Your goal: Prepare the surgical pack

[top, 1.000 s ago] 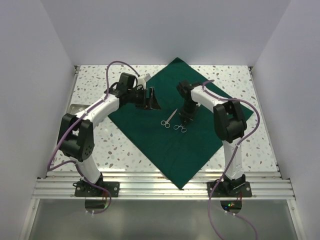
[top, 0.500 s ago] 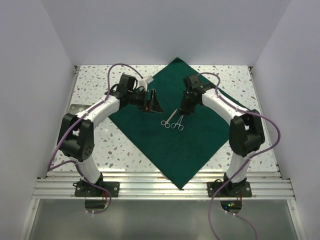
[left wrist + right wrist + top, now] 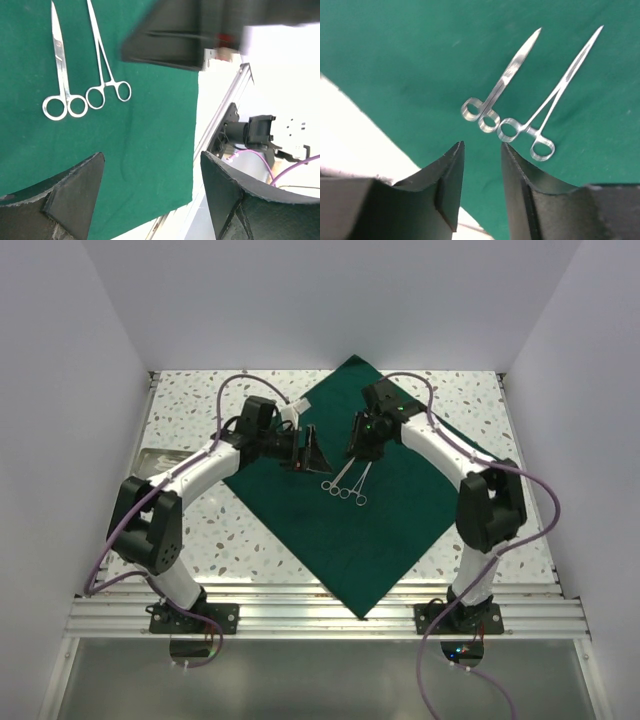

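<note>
The surgical pack's dark green drape point(image 3: 340, 530) lies spread flat as a diamond on the speckled table. Two silver instruments rest side by side near its middle: scissors point(image 3: 337, 476) point(image 3: 59, 55) point(image 3: 502, 85) and ring-handled forceps point(image 3: 360, 483) point(image 3: 102, 60) point(image 3: 555, 95). My right gripper point(image 3: 360, 448) point(image 3: 482, 150) hovers just beyond the instruments, jaws apart with only cloth showing between them. To their left my left gripper point(image 3: 306, 450) point(image 3: 152, 160) hangs wide open and empty above the drape. No gauze shows.
A metal tray point(image 3: 150, 455) sits at the table's left edge. An aluminium rail point(image 3: 320, 615) runs along the near edge by the arm bases. White walls close in the left, right and far sides.
The right arm stretched out and its gripper moved up and left, off the forceps, with its jaws parting. The forceps now lie closer beside the scissors. The left gripper edged right.
</note>
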You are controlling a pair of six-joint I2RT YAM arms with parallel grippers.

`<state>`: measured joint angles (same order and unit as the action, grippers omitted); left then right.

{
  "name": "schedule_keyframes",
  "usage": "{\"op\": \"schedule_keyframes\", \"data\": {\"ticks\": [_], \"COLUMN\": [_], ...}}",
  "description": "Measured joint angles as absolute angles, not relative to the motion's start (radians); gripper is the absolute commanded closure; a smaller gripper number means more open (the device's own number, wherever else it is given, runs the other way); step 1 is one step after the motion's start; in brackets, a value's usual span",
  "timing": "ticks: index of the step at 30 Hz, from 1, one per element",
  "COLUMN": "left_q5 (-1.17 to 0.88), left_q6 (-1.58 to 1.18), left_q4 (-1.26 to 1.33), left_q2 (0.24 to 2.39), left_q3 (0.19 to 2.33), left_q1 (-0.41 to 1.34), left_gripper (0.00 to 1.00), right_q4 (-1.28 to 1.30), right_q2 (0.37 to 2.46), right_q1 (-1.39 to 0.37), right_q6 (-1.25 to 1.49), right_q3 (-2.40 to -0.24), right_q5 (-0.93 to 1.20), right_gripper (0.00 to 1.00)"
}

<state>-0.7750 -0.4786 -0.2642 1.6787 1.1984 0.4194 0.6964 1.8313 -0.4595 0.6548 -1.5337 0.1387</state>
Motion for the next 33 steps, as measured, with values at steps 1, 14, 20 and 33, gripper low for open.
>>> {"op": "schedule_keyframes", "data": {"ticks": [1,14,20,33], "left_q5": [-0.765,-0.729,-0.733,-0.749], "left_q6": [-0.479,-0.477,-0.475,-0.459], "left_q4": [-0.264,-0.271,-0.274,-0.278], "left_q2": [1.67,1.659,1.687,1.711], "left_q3": [1.198,1.187,1.193,1.204], "left_q1": [0.419,0.419,0.419,0.419], "left_gripper": [0.19,0.19,0.19,0.19], "right_q4": [0.722,0.918,0.921,0.978], "right_q2": [1.871,2.123,2.163,2.253], "right_q1": [-0.46,-0.47,-0.471,-0.471], "right_q6": [0.662,0.696,0.697,0.701], "right_q3": [-1.57,-1.712,-1.74,-1.827], "right_q5": [0.115,-0.114,-0.14,-0.152], "right_gripper": [0.59,0.53,0.54,1.0]}}
